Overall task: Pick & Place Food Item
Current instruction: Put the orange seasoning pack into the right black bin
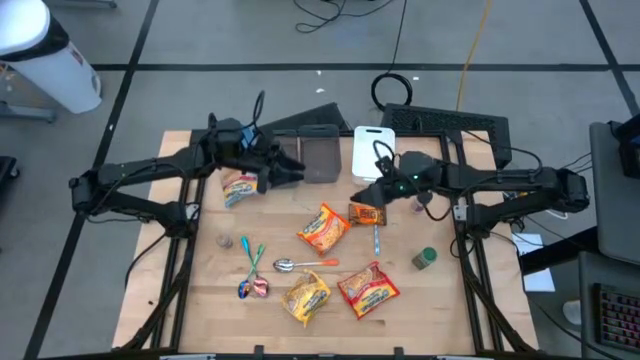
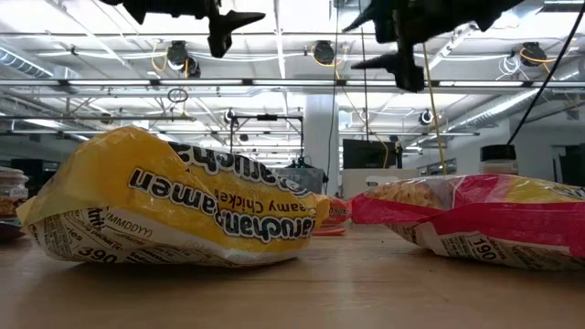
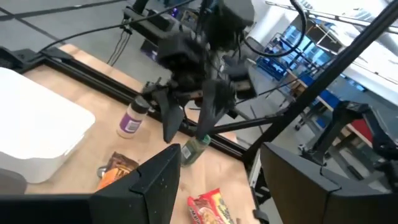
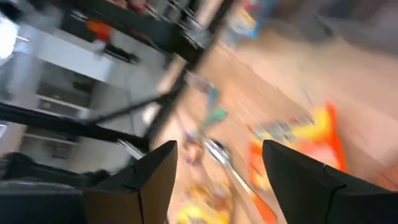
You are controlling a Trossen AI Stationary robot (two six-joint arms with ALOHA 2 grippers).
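We hold our left gripper (image 1: 295, 170) at eleven o'clock and our right gripper (image 1: 362, 193) near centre, both with fingers apart and empty; a small snack packet (image 1: 324, 229) lies just below, at six o'clock of the right one

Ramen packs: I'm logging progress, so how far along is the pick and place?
Nothing looks placed: the grey bin shows no food inside. Nothing is in hand; the left gripper and right gripper hover open and empty. Left: ramen packs and other items lie on the table.
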